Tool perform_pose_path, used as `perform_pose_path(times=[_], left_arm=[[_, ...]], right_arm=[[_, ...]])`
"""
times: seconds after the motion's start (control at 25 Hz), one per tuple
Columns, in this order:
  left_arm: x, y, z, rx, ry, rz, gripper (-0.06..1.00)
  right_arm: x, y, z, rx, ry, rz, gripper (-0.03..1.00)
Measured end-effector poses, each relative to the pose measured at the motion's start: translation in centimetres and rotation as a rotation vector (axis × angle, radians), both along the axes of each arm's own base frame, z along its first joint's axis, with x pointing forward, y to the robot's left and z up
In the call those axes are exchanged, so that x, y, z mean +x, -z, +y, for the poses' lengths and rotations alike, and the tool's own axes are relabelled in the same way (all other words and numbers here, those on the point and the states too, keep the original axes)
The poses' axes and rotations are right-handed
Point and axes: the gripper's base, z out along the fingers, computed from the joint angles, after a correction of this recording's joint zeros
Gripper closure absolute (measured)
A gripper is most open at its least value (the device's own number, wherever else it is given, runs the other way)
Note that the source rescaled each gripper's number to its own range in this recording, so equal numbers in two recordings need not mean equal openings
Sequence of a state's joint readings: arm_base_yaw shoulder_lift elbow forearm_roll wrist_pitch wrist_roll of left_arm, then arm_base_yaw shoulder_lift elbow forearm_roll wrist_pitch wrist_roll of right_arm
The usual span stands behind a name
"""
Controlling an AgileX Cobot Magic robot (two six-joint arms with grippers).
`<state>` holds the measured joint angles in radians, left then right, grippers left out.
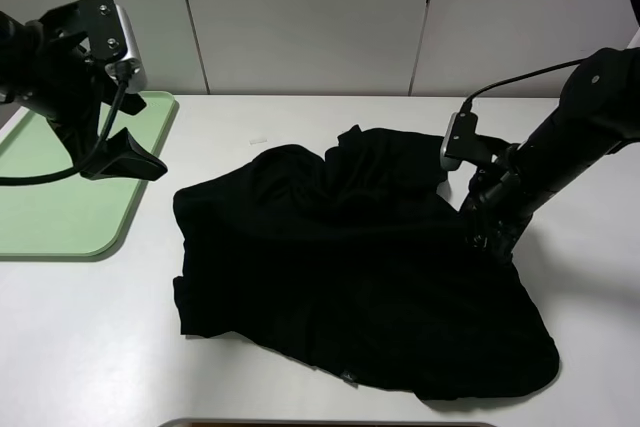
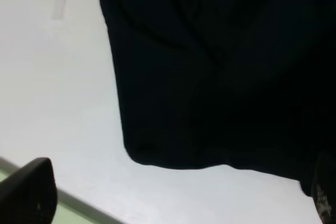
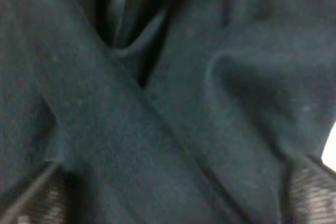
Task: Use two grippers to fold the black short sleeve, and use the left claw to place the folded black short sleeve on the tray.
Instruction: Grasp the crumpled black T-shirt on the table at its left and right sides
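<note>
A: Black short sleeve [image 1: 340,267]?
B: Lying wrinkled and unfolded across the middle and lower right of the frame, on the white table [image 1: 300,117], apart from the pale green tray [image 1: 60,207] at left.
A: Left claw [image 1: 140,134]?
B: Spread wide, holding nothing, above the tray.
A: Right gripper [image 1: 490,239]?
B: Pressed into the cloth's right side, fingers [image 3: 310,198] apart around dark folds.

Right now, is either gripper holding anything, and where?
Left gripper: nothing. Right gripper: down on the wrinkled black cloth T-shirt's right side; a grip cannot be confirmed.
</note>
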<state>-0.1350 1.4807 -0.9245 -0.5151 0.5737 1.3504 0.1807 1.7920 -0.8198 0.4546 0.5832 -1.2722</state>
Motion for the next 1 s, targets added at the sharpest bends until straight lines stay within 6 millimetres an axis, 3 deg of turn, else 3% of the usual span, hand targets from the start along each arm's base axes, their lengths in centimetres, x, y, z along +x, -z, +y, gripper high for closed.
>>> perform_pose_path(times=[0.04,0.08,0.12,0.16,0.2,0.44,0.8,1.0], left_arm=[[0.0,0.0,0.0,0.002,0.0,-0.007,-0.03],[0.1,0.0,0.0,0.005,0.001,-0.015,-0.03],[0.2,-0.1,0.1,0.008,0.001,-0.024,-0.03],[0.2,-0.1,0.1,0.012,0.005,-0.033,-0.03],[0.3,-0.1,0.1,0.017,0.013,-0.042,-0.03],[0.9,1.4,-0.1,0.052,0.076,-0.028,-0.03],[2.1,7.4,-3.3,0.107,0.18,0.083,-0.02],[2.9,9.8,-3.7,0.143,0.17,0.08,0.0]], right_arm=[[0.0,0.1,0.0,-0.001,0.0,0.002,0.34],[0.0,0.1,0.0,-0.001,0.0,0.002,0.34],[0.0,0.1,0.0,-0.001,0.0,0.003,0.47],[0.0,0.1,0.0,-0.001,0.0,0.004,0.65],[0.0,0.1,0.0,-0.001,0.001,0.006,0.94],[0.0,0.1,0.0,0.001,0.015,0.01,0.96],[0.0,0.2,0.0,0.002,0.037,0.013,0.96],[0.0,0.1,0.0,0.005,0.041,0.011,0.96]])
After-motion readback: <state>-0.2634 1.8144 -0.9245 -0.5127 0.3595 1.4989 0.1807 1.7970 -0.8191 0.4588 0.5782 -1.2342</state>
